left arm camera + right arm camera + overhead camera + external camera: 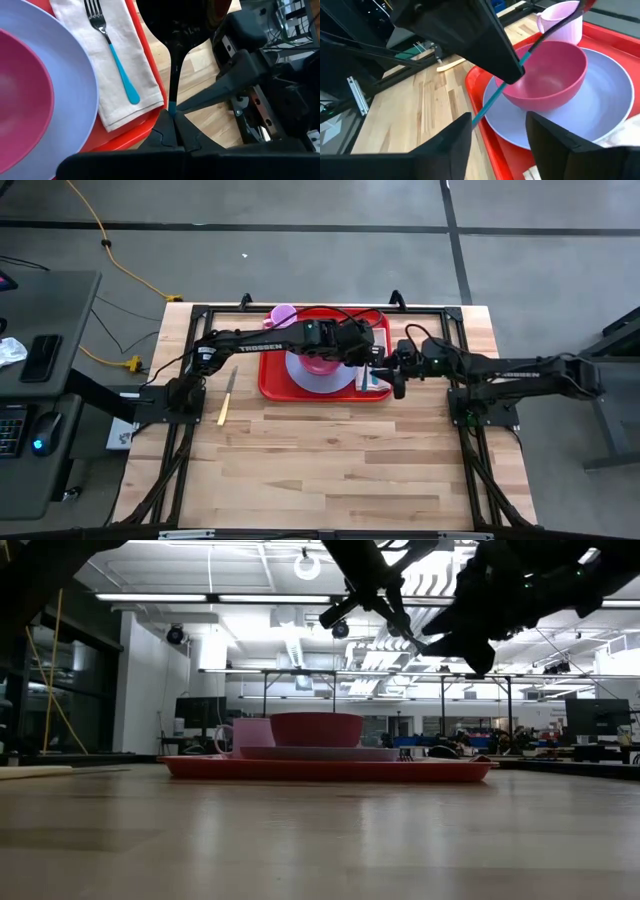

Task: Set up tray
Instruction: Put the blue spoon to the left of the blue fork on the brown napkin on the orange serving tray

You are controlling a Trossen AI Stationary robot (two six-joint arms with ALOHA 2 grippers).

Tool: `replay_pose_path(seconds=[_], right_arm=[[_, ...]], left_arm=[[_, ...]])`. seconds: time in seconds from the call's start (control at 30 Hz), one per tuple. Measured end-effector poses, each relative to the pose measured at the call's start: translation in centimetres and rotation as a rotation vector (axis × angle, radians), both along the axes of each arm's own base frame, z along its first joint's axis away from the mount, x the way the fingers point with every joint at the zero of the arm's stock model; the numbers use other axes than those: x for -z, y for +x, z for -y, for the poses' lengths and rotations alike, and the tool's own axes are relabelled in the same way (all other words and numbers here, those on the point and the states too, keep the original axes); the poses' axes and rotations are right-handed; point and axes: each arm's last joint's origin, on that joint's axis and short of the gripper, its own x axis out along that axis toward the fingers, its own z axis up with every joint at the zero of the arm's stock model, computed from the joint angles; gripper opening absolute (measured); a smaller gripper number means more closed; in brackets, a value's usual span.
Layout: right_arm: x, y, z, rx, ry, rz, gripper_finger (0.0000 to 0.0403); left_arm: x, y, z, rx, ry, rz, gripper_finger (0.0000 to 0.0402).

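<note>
The red tray (pixel 272 385) lies at the table's far middle. On it stand a lavender plate (pixel 75 100) with a pink bowl (pixel 555 75), a pink cup (pixel 565 25), and a tan napkin (pixel 125 65) with a teal-handled fork (pixel 112 55) on top. My left gripper (pixel 172 120) hangs over the tray's right end, shut on a teal-handled spoon (pixel 490 102). My right gripper (pixel 497 145) stands open over the same end of the tray. The spoon handle's free end (pixel 474 119) reaches close to one of its fingers. My left gripper pinches the spoon's thin handle (pixel 172 106) between its two fingertips, partway along it. The fingers slant down from the table's left and lie across the handle. The spoon is lifted clear above the tray, tilted, its bowl end (pixel 175 25) higher than the teal free end.
A wooden-handled knife (pixel 227 398) lies on the table left of the tray. Black frame rails (pixel 300 308) run round the table's far part. The near half of the wooden table (pixel 330 470) is bare boards.
</note>
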Motion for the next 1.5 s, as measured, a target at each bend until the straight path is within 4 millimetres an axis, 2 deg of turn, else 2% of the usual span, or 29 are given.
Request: replay_pose_path(seconds=[0.27,0.9,1.1,1.5], right_arm=[[0.7,0.9,0.4,0.055,0.055,-0.039,0.0197],[0.3,1.2,0.4,0.064,0.07,0.009,0.0193],[0.5,1.1,0.5,0.069,0.058,-0.012,0.0192],[0.6,0.9,1.2,0.082,0.002,-0.03,0.0188]], left_arm=[[0.0,0.0,-0.1,-0.016,0.019,-0.007,0.0005],[0.1,-0.1,-0.2,-0.037,0.037,-0.019,0.0005],[1.6,0.8,-0.2,-0.019,0.009,-0.027,0.0005],[2.0,0.9,-0.3,-0.048,-0.019,-0.034,0.0005]])
